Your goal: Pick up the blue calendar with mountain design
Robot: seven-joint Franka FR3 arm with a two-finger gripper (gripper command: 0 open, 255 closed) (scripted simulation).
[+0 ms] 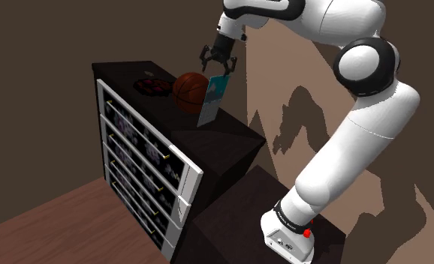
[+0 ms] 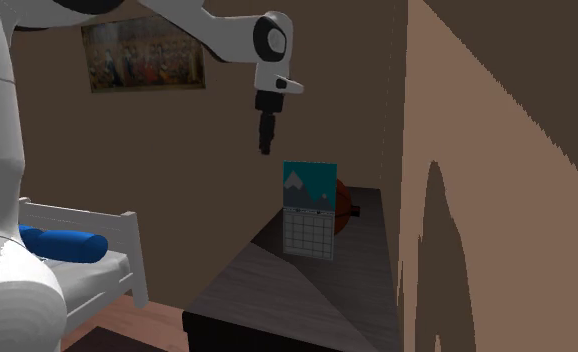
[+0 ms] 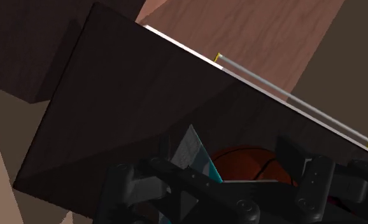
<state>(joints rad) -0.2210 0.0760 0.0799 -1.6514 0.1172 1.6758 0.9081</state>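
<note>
Gripper [image 1: 218, 67] is open, fingers spread and grasping nothing, poised above the calendar [image 1: 213, 101] and clear of it. The calendar stands upright on the dark dresser top [image 1: 234, 131], a teal-blue mountain picture above a white grid. A basketball [image 1: 188, 92] sits just beside it.

Dim overall; white arm [image 1: 358, 142] brightest; hard jagged arm shadow on wall [image 1: 283, 75]; dresser top [image 3: 132, 108] nr black.
</note>
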